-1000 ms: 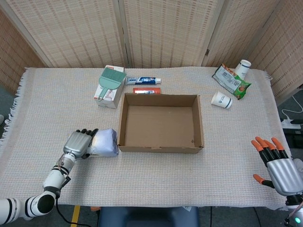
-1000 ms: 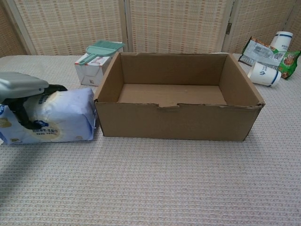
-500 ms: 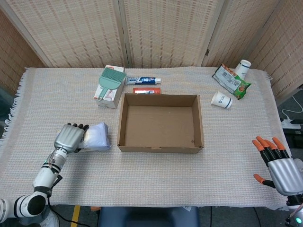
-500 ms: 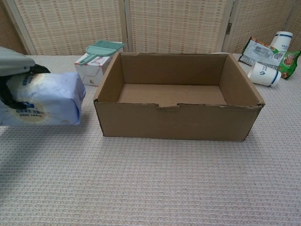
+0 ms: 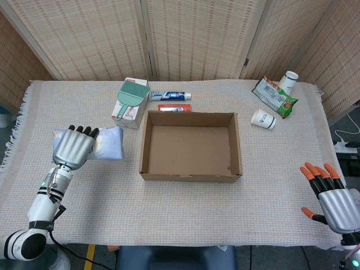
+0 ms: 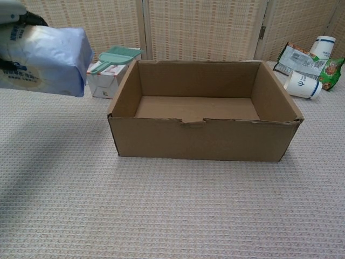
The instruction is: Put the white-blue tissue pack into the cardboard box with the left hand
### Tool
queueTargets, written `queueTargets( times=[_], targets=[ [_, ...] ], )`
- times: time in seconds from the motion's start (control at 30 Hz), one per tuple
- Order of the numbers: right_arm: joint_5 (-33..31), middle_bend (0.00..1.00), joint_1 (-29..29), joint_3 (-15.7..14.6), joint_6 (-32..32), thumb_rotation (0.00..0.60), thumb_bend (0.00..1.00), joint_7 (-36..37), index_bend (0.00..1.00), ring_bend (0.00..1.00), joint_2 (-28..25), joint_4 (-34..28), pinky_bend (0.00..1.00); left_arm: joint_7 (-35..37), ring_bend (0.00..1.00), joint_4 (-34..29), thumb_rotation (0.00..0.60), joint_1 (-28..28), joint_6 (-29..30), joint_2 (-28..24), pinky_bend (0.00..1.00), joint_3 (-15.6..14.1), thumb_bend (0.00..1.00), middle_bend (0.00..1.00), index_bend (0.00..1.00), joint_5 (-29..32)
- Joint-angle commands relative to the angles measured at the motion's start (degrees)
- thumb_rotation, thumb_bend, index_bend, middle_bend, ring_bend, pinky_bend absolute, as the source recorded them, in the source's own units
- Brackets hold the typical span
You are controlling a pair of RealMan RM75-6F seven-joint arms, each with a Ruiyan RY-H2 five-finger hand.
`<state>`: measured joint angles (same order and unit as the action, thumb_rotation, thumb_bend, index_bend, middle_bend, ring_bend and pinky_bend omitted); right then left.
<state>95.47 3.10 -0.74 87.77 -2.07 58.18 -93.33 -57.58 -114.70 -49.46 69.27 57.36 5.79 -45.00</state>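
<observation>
My left hand (image 5: 72, 146) grips the white-blue tissue pack (image 5: 108, 143) from above and holds it in the air, left of the cardboard box (image 5: 190, 147). In the chest view the tissue pack (image 6: 46, 59) hangs high at the upper left, above the level of the box (image 6: 202, 137) rim, with only a sliver of the left hand (image 6: 12, 9) showing. The box stands open and empty in the middle of the table. My right hand (image 5: 331, 197) hovers at the front right corner with fingers spread and nothing in it.
Behind the box lie a green dustpan brush (image 5: 130, 95) on a white carton (image 5: 128, 115), a toothpaste tube (image 5: 170, 95) and a small red box (image 5: 174, 107). At the back right are two paper cups (image 5: 262, 118) (image 5: 288, 80) and a snack bag (image 5: 274, 97).
My left hand has lifted the tissue pack off the table, raising it and drawing it a little left, away from the box's left wall. The right hand has stayed still.
</observation>
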Motion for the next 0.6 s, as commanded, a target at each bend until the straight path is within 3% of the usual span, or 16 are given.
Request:
queueTargets(
  times=[0.03, 0.27, 0.6],
  targets=[
    [-0.08, 0.03, -0.04, 0.14, 0.21, 0.6, 0.0, 0.24, 0.06, 0.0, -0.1, -0.01, 0.0, 0.42, 0.48, -0.45, 0.6, -0.79, 4.32, 1.39, 0.58, 2.19, 0.31, 0.59, 0.45, -7.1],
    [-0.18, 0.03, -0.01, 0.22, 0.16, 0.6, 0.0, 0.6, 0.06, 0.0, -0.28, 0.02, 0.0, 7.64, 0.51, 0.87, 0.6, -0.43, 9.63, 8.11, 0.6, 4.79, 0.3, 0.61, 0.47, -21.12],
    [-0.21, 0.03, -0.24, 0.4, 0.78, 0.6, 0.0, 1.31, 0.06, 0.0, -0.72, -0.12, 0.0, 5.23, 0.51, 0.58, 0.6, -4.17, 6.26, 17.35, 0.6, 7.05, 0.3, 0.61, 0.47, -20.0]
  ],
)
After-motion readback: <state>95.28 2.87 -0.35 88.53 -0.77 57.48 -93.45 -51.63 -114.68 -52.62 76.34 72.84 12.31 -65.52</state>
